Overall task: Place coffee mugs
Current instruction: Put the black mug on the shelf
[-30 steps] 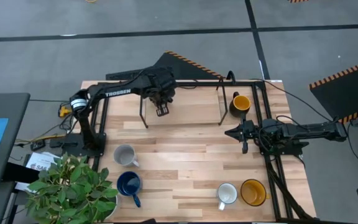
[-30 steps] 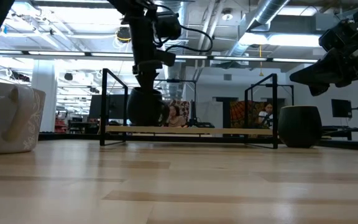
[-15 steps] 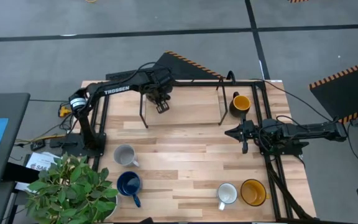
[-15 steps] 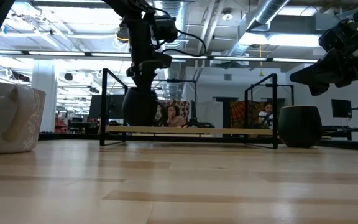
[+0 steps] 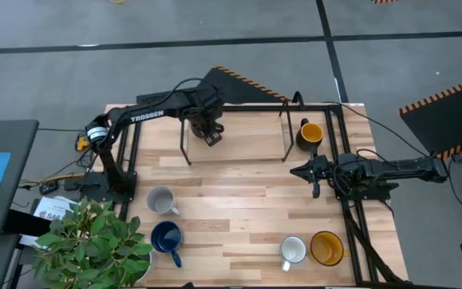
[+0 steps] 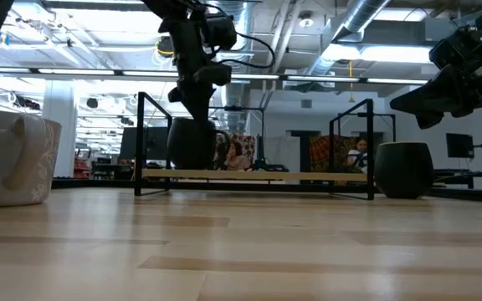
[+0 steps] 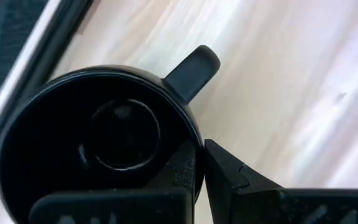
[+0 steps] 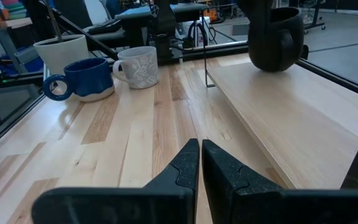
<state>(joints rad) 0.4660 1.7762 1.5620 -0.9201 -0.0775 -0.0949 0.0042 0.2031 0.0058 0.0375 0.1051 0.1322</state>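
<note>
High view: left gripper [image 5: 211, 135] at upper centre over the left end of the raised rack [image 5: 235, 128], clenched on the rim of the black mug [image 5: 201, 122], mostly hidden beneath the arm. Right gripper [image 5: 303, 172] at centre right, fingers pressed together on nothing, just below the yellow-orange mug [image 5: 310, 133] beside the rack's right posts. Grey mug [image 5: 161, 200] and dark blue mug [image 5: 167, 238] at lower left, next to the leafy plant [image 5: 95, 243]; white mug [image 5: 293, 250] and second yellow-orange mug [image 5: 326, 248] at lower right, touching or nearly so. Low view: black mug [image 6: 191, 144] hanging at the rack's [image 6: 253, 175] shelf level, left of centre, arm above blocking its top; dark silhouette of a mug [image 6: 403, 169] at right; pale mug [image 6: 11, 159] at far left. Left wrist view: fingers [image 7: 225, 174] pinching the black mug's [image 7: 98, 134] wall, handle pointing away over the wood. Right wrist view: closed fingers [image 8: 219, 163] low in frame, blue mug [image 8: 82, 79] and grey mug [image 8: 137, 66] upper left, black mug [image 8: 275, 37] upper right.
</note>
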